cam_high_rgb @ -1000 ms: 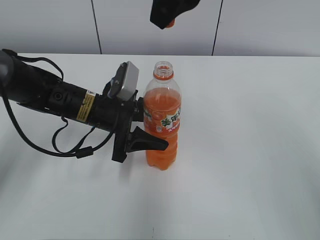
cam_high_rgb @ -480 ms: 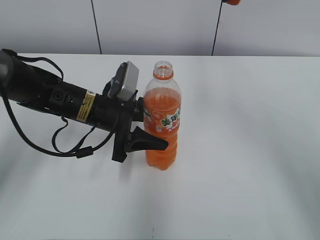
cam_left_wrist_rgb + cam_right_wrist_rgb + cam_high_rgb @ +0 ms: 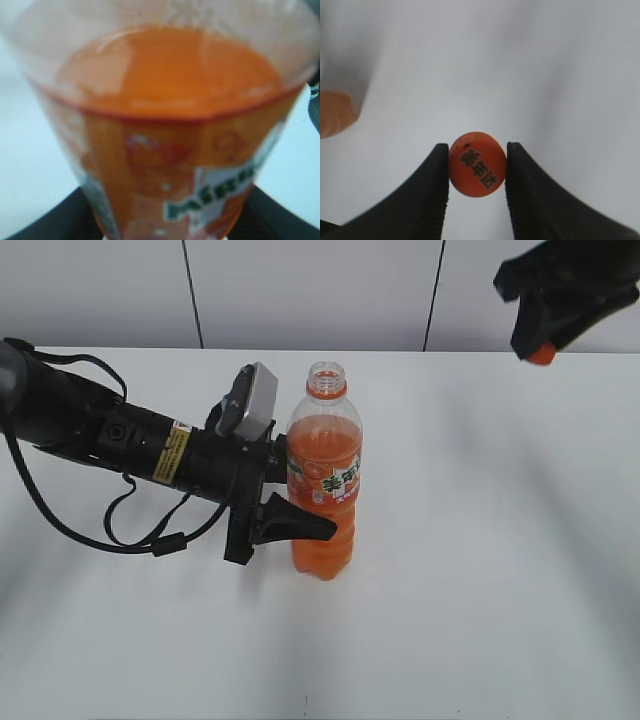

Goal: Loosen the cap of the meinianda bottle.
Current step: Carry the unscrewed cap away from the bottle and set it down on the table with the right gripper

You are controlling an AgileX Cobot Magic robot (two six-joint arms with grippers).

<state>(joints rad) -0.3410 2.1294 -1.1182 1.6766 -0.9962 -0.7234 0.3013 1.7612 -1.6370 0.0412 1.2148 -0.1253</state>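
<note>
From the front, the meinianda bottle (image 3: 325, 480) stands upright near the middle of the white table (image 3: 480, 570), its mouth open and uncapped, only the orange neck ring left on it. The left gripper (image 3: 290, 495) comes in from the side and clamps the bottle around its labelled waist, one black finger (image 3: 296, 522) wrapped across the front. High at the upper right, well apart from the bottle, the right gripper (image 3: 540, 348) hangs in the air with a bit of orange at its tip. The left wrist view is filled by the bottle (image 3: 160, 130) (blurry, very close), orange drink above the label. The right wrist view shows the cap (image 3: 477, 164) pinched between the two dark fingers (image 3: 432, 195), printed top facing the camera.
</note>
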